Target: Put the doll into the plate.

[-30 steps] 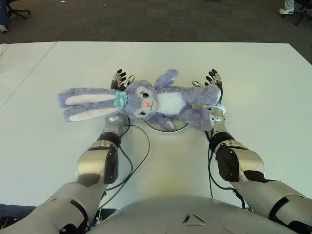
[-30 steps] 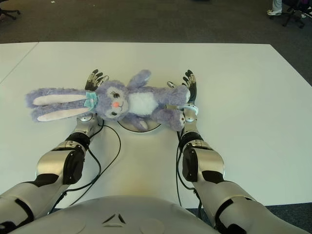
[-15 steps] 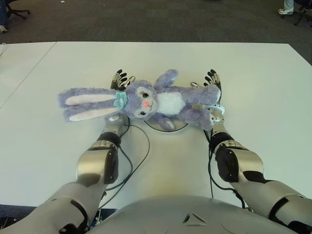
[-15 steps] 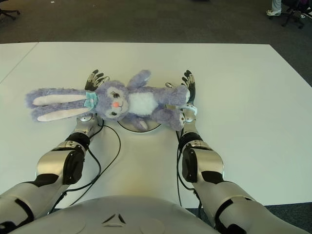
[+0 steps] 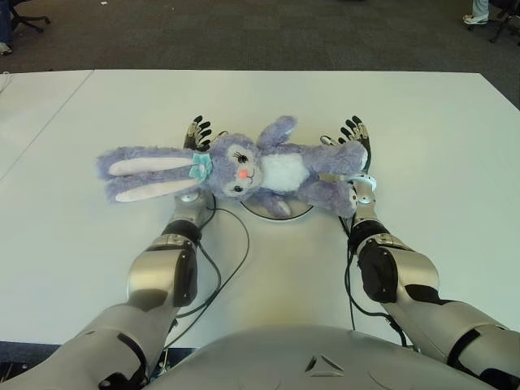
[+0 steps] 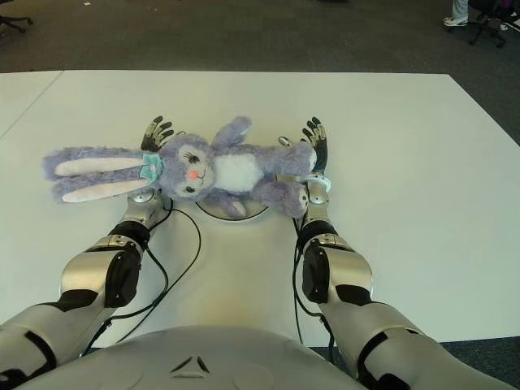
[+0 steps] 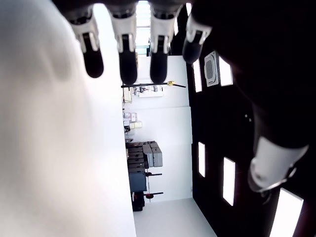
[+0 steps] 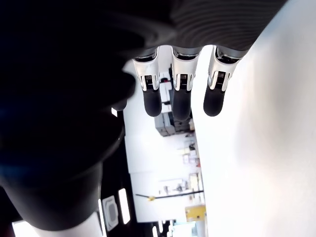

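Doll (image 5: 244, 166): purple plush rabbit lying face up across both hands, its white belly sitting over the plate, long ears stretching out past the left hand toward the robot's left, legs reaching the right hand
Plate (image 5: 280, 213): showing only as a thin white rim peeking out under the doll's body, between the two hands; whether the doll is touching it cannot be told
Left hand (image 5: 200, 132): lying on its edge, palm inward, under the doll's head, fingers (image 7: 127, 64) stretching out straight and apart, closing on nothing; the fingers and the thumb's tip are showing beyond the doll's head in the eye views
Right hand (image 6: 314, 138): lying on its edge, palm inward, under the doll's legs, fingers (image 8: 180, 101) reaching out straight, side by side, gripping nothing; fingertips poking out past the doll's far foot
Table (image 5: 422, 146): white top spreading around both hands, with the forearms extending over it from the robot's body
Cables (image 5: 231, 260): black, trailing from each wrist back along the table toward the robot
Floor (image 5: 244, 32): dark carpet lying beyond the table's far edge
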Tool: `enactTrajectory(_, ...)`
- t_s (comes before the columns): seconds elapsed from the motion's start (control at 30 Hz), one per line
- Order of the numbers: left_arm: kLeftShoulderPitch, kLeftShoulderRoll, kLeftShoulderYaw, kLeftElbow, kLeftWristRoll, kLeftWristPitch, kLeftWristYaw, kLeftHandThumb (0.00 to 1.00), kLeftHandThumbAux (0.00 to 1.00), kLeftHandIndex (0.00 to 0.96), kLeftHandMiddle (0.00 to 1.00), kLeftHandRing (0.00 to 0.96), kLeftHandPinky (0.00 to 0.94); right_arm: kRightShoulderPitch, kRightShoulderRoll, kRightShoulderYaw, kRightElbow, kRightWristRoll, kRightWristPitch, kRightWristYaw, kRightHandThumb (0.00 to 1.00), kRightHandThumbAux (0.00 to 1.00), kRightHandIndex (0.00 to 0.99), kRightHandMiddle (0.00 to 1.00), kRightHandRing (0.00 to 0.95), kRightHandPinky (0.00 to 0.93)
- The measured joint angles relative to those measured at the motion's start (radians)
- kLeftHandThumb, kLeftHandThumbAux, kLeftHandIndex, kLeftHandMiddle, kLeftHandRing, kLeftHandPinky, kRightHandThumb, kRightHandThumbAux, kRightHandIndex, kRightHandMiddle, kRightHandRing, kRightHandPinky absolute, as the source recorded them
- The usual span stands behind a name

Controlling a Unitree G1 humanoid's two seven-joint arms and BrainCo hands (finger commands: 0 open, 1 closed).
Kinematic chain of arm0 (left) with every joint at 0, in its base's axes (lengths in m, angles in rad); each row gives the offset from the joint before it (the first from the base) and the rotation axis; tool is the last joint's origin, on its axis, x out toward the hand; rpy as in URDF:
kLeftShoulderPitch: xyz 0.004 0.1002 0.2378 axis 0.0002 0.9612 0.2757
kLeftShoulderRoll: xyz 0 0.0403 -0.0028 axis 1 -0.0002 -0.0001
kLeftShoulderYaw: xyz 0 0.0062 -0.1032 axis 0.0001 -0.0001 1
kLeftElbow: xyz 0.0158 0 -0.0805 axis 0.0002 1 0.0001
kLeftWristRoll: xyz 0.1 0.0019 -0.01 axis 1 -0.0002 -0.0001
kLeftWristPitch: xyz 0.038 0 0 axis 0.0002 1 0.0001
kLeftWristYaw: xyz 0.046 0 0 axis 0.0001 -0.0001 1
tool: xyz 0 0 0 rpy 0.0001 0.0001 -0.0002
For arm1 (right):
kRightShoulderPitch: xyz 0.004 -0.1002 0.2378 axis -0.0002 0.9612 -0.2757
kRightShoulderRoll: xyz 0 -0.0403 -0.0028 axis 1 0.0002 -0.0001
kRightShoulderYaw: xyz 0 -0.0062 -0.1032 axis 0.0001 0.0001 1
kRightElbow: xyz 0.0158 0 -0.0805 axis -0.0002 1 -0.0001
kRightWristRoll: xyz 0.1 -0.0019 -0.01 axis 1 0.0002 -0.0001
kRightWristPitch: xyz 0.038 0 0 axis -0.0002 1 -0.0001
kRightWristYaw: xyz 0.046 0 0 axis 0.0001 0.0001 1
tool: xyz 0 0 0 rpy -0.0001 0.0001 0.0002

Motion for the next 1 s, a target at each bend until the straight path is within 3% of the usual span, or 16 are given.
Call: enactTrajectory(1.0,0.0,0.0,0.0,0.0,-0.001,0.0,0.001,0.0,0.684,0.098,0.173,0.171,0.17,-0.001,0.005,-0.027,-0.007,0.014,0.012,0.02,0.079,0.911,0.107,0.142,0.135,0.153)
